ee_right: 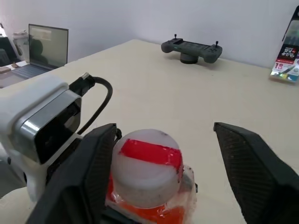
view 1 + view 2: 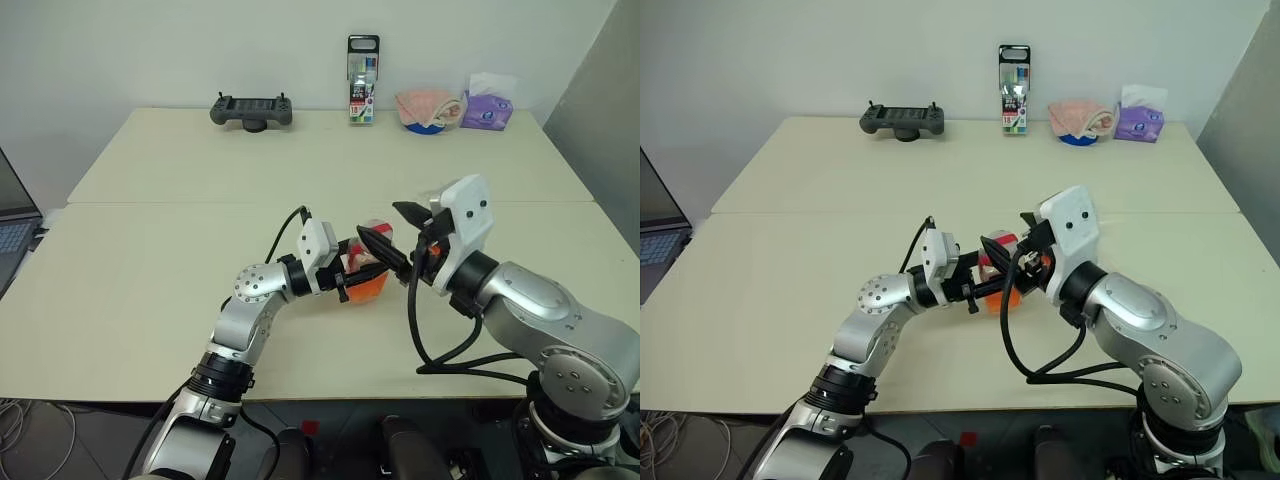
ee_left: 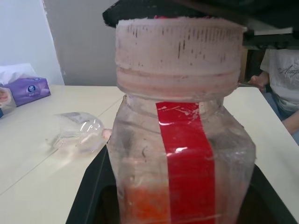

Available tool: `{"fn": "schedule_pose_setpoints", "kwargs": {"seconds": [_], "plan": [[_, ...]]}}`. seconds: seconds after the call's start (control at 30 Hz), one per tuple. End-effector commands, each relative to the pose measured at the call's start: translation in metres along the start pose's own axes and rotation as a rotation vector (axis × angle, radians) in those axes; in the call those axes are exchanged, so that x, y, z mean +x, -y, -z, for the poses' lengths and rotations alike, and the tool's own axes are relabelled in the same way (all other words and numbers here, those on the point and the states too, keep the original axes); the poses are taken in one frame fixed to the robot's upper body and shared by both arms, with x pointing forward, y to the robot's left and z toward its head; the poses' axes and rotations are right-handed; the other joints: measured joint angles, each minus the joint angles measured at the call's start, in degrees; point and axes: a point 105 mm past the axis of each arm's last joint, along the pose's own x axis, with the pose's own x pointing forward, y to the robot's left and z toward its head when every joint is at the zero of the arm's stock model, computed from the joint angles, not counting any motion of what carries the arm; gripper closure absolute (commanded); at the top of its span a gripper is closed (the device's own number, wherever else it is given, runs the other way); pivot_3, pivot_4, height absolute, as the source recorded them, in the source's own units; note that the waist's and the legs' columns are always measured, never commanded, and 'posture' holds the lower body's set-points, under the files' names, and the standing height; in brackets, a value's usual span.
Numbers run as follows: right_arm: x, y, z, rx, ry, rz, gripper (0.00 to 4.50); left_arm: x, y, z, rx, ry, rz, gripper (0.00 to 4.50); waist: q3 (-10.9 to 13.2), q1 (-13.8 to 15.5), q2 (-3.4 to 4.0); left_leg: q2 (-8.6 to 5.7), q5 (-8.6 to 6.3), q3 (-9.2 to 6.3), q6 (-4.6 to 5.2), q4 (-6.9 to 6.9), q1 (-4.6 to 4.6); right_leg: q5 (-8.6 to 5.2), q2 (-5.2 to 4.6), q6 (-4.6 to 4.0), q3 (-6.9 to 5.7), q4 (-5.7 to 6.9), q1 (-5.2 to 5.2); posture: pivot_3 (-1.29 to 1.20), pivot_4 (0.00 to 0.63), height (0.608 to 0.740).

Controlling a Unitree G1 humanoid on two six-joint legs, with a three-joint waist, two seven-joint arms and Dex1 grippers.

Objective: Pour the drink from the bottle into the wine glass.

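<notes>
The small clear plastic bottle (image 3: 182, 154) has a squarish body, a red strip running down its side and a round pinkish cap (image 3: 180, 56) with little ridges, still on top. Orange-red drink (image 3: 147, 205) sits low inside it. The left gripper (image 2: 352, 277) is squeezed tight around the bottle and holds it just above the pale cream table (image 2: 150, 260), near the front middle. The right gripper (image 1: 163, 154) has its two black fingers (image 1: 254, 163) spread wide, one on each side of the cap, not pinching it. A clear wine glass (image 3: 77, 135) lies on its side on the table just behind the bottle.
</notes>
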Motion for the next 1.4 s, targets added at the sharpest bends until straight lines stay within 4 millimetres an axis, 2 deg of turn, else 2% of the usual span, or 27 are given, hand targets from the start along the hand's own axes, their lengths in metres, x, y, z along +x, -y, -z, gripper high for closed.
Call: {"fn": "schedule_pose_setpoints", "kwargs": {"seconds": [0.03,0.33,0.47,0.5,0.57,0.67,0.73,0.77,0.8,0.83,0.9,0.97,1.07,1.23,1.4], "plan": [[-0.005,-0.007,-0.006,-0.018,0.027,-0.023,0.81,0.001,-0.003,-0.019,0.066,0.056,0.001,2.81,0.0,0.0,0.00,0.00,0.00,0.00,0.00,0.00,0.00,0.00,0.00,0.00,0.01,0.01,0.00,0.00,0.150,0.740],[-0.001,-0.010,-0.005,-0.031,0.012,-0.021,0.81,0.001,-0.004,-0.021,0.074,0.051,-0.004,2.81,0.0,0.0,0.00,0.00,0.00,-0.01,0.00,0.00,0.01,0.00,0.01,0.00,0.00,0.01,0.00,0.00,0.150,0.740],[0.000,-0.007,-0.004,-0.032,0.012,0.003,1.67,0.001,-0.004,-0.021,0.075,0.049,-0.005,2.81,0.0,0.0,0.00,0.01,0.00,-0.01,0.00,0.00,0.01,0.00,0.01,0.00,-0.01,0.00,0.00,0.00,0.150,0.740],[0.001,-0.007,-0.004,-0.030,0.011,0.004,2.13,0.001,-0.004,-0.021,0.074,0.048,-0.006,2.81,0.0,-0.1,0.00,0.00,0.00,0.00,0.00,0.00,0.00,0.00,0.00,0.00,-0.01,0.00,0.00,0.00,0.150,0.740],[0.001,-0.005,-0.004,-0.041,0.007,0.012,2.65,0.001,-0.004,-0.021,0.075,0.047,-0.007,2.81,0.0,-0.1,0.00,0.00,0.00,-0.01,0.00,0.00,0.01,0.00,0.01,0.00,-0.01,0.00,0.00,0.00,0.150,0.740],[0.001,0.000,-0.005,-0.056,0.005,0.014,2.67,0.001,-0.004,-0.023,0.079,0.048,-0.007,2.81,0.0,-0.1,0.00,0.00,0.00,-0.01,0.00,0.00,0.00,0.00,0.00,0.00,-0.01,0.00,0.00,0.00,0.150,0.740],[0.000,-0.003,-0.004,-0.072,-0.009,-0.086,2.67,0.001,-0.003,-0.027,0.072,0.053,0.008,2.81,0.0,-0.1,0.00,0.00,0.00,-0.01,0.00,0.00,0.00,0.00,0.00,0.00,-0.01,0.00,0.00,0.00,0.150,0.740],[-0.003,-0.011,-0.001,-0.060,-0.027,-0.194,2.67,0.001,-0.002,-0.028,0.063,0.055,0.019,2.81,0.0,-0.1,0.00,-0.01,0.00,0.01,0.00,0.00,0.00,0.00,0.00,0.00,-0.01,-0.02,0.00,0.00,0.150,0.740],[-0.017,-0.032,0.004,-0.035,-0.061,-0.435,2.67,0.000,0.003,-0.030,0.046,0.056,0.052,2.81,0.0,-0.1,0.00,-0.01,0.00,0.02,0.00,0.00,0.00,0.00,0.00,0.00,0.00,-0.04,0.01,0.00,0.150,0.740],[-0.030,-0.046,0.006,-0.012,-0.083,-0.603,2.67,0.001,0.006,-0.030,0.034,0.056,0.075,2.81,0.0,0.0,-0.01,-0.01,0.00,0.01,0.01,0.01,-0.01,0.00,0.00,0.01,-0.01,-0.05,0.02,0.00,0.150,0.740],[-0.055,-0.059,0.007,-0.011,-0.124,-0.873,2.67,0.001,0.014,-0.031,0.013,0.050,0.120,2.82,0.0,0.1,-0.01,-0.03,-0.02,0.01,0.04,-0.01,-0.02,-0.02,-0.02,0.03,-0.03,-0.13,0.07,0.00,0.150,0.740],[-0.035,-0.040,-0.004,-0.045,-0.078,-0.911,2.67,0.001,0.028,-0.033,-0.009,0.042,0.188,2.83,0.0,-0.3,-0.01,-0.05,-0.05,0.08,0.09,-0.01,0.01,-0.03,-0.03,0.05,0.01,-0.14,0.08,0.00,0.150,0.740],[-0.037,-0.035,0.009,-0.153,-0.178,-1.047,2.67,0.001,0.037,-0.033,-0.015,0.022,0.244,2.84,0.0,-1.0,0.00,0.05,-0.05,0.21,0.13,0.00,0.20,-0.02,0.04,0.03,0.07,0.01,0.09,0.00,0.150,0.740],[-0.034,-0.017,0.015,-0.196,-0.211,-1.095,2.67,0.001,0.033,-0.035,-0.008,0.017,0.232,2.85,0.0,-0.7,-0.01,0.07,-0.02,-0.03,0.18,0.00,0.10,-0.02,0.11,0.03,-0.09,0.00,0.09,0.00,0.150,0.740],[-0.015,0.001,0.000,-0.241,-0.147,-1.011,2.67,-0.003,0.027,-0.031,-0.004,-0.001,0.186,2.85,0.0,-0.5,-0.02,0.02,-0.02,0.10,0.16,0.02,0.09,-0.01,0.01,0.03,0.03,-0.03,0.08,0.00,0.150,0.740]]}}
